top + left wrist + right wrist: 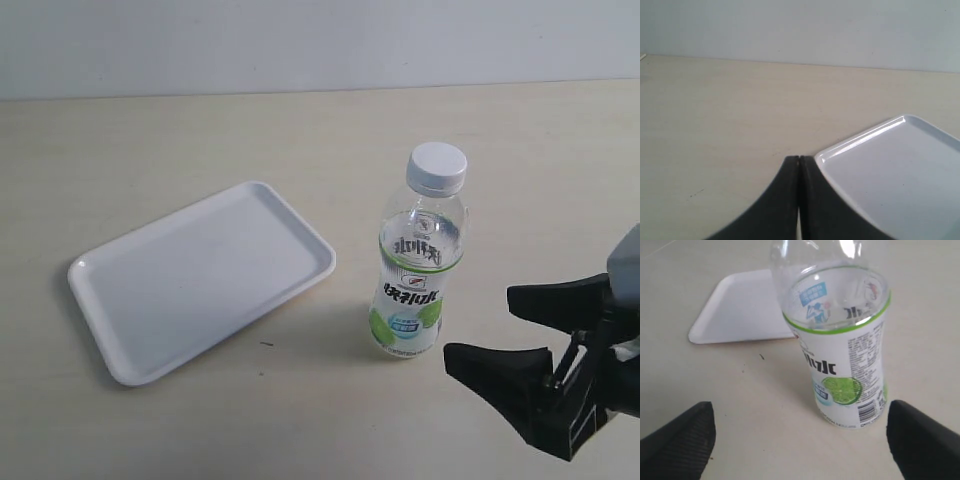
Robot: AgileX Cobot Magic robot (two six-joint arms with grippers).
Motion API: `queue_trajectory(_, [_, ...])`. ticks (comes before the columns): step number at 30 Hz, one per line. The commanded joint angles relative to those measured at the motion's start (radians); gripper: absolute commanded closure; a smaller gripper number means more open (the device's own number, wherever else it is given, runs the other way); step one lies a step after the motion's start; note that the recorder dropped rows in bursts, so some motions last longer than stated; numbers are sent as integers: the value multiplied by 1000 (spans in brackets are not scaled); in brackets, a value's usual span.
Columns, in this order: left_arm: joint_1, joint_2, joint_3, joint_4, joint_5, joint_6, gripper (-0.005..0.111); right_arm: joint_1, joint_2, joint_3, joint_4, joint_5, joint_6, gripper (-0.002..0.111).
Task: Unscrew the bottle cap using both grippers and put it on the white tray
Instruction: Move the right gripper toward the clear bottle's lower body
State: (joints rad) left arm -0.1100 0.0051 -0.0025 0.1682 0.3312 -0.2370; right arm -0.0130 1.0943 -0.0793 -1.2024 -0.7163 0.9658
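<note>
Pale wood-grain table point(150, 130) fills almost the whole exterior view, with a plain grey-blue wall point(300, 40) behind its far edge. Largest thing on it is the white tray point(200, 275), lying flat on the left side and turned at an angle to the table edge, with nothing in it. To its right, well clear of the rim, the bottle point(415, 270) stands upright; it is clear plastic, looks empty, and has a green-and-white label with dark characters and a lime picture low down.

At the lower right the right claw point(480, 326) is low over the table just beside the bottle, pointed toward it. Its two black fingers are spread wide and grip nothing. From its own wrist camera the bottle stands ahead in the gap, with table showing between it and each finger.

Seen only from its wrist camera, the left claw point(799, 159) has its black fingers pressed together with nothing between them, their tips just beside a corner of the tray.

On the bottle's neck sits the white cap point(438, 165), level and untouched by either claw. A tiny dark speck point(266, 344) marks the table between tray and bottle.
</note>
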Motion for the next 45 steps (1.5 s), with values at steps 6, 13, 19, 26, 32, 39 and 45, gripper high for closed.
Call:
queue_trajectory(6, [-5,-5,3,3,-4,-2,107,1,156,3,55,-75,-111,20])
queue_trajectory(13, [-5,-5,3,3,-4,-2,107,1,240,3,107,-101,-195,20])
queue_trajectory(19, [-5,-5,3,3,-4,-2,107,1,311,3,242,-152,-352,20])
queue_trajectory(26, [-5,-5,3,3,-4,-2,107,1,403,3,330,-281,-500,20])
queue_trajectory(32, [-5,-5,3,3,-4,-2,107,1,493,3,405,-325,-588,20])
queue_trajectory(39, [-5,-5,3,3,-4,-2,107,1,573,-5,433,-447,-676,20])
queue_trajectory(45, [-5,-5,3,3,-4,-2,107,1,622,-70,394,-437,-634,20])
